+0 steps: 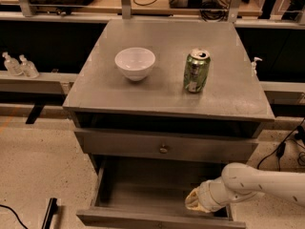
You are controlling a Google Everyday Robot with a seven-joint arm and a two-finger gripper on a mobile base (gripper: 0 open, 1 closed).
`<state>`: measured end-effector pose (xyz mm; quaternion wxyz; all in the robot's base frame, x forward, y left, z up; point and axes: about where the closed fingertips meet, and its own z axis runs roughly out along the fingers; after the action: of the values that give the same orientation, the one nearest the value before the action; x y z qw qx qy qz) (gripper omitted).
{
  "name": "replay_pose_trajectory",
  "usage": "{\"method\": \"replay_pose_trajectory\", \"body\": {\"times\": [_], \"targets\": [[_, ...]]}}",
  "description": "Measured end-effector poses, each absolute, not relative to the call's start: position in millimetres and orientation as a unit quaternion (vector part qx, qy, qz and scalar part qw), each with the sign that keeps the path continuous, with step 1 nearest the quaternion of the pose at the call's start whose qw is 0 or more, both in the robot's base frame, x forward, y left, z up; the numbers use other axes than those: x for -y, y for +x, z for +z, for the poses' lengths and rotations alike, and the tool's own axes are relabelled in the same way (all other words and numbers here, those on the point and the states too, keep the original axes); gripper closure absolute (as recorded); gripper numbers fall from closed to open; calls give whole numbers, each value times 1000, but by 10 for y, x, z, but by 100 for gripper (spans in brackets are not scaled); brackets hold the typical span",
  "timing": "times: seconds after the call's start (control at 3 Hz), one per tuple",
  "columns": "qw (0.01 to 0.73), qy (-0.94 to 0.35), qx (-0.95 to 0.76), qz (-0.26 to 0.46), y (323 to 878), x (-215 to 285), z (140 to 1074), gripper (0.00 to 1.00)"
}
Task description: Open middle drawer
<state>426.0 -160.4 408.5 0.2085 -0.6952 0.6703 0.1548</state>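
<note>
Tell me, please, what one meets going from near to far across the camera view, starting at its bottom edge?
Pulled-out middle drawer's front → hand, inside that drawer toward its right → closed upper drawer front → tabletop, bearing the white bowl and green can.

White, smooth, rounded arm links (267, 181); ribbed white wrist (213, 194); cream pincer (193, 202) at arm's tip, low right of centre

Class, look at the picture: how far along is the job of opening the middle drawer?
Done: the middle drawer stands pulled well out below the shut top drawer, its inside showing. In hand: the gripper sits low at the open drawer's right side, near its front. Left: probably only backing the arm away.
</note>
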Motion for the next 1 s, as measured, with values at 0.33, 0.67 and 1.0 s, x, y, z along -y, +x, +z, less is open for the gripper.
{"method": "replay_pose_trajectory", "body": {"times": [0.33,0.67,1.0], "targets": [[198,-698,-669,161,4316,1511,3914,100],[180,-706,-661,178,4335,1422,3793,100],[151,-712,-652,215,4219,1341,3689,100]]}}
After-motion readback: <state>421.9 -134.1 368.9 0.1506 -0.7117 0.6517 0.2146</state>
